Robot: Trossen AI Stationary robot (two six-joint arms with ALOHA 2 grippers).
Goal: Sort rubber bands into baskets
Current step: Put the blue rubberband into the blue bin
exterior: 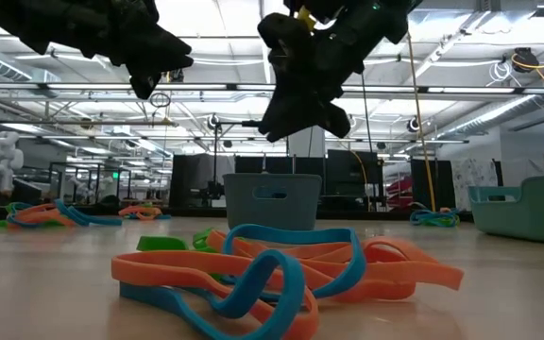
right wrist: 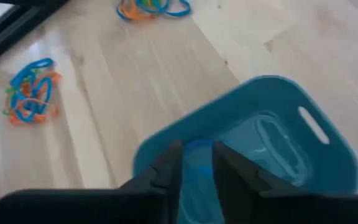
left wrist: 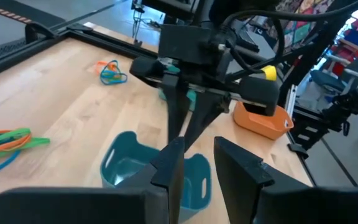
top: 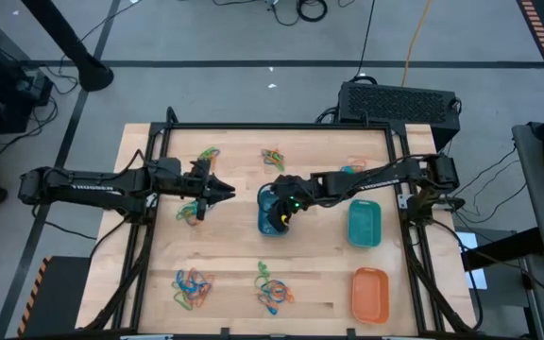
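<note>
We've got the right gripper parked right over the blue basket, which sits about mid-table, and that makes sense to us since its wrist view looks straight down into the tub with something blue between the fingers. We read that as a blue rubber band lined up over its matching basket so it falls inside instead of on the wood. The fingers stand a little apart with the blue bit between them, so we can't really tell if they pinch it or have just let go. The left gripper hangs above the table a bit left of centre, nose pointed at the blue basket, fingers spread slightly with nothing we can see in them; our guess is it's just waiting its turn out of the way. The teal basket and orange basket line up along the right edge, teal further back, orange in the near right corner, probably so each colour has a fixed drop spot. The loose rubber bands sit in mixed clumps: three toward the back edge, one under the left arm, two along the near edge. Plenty left to sort, we'd say.
</note>
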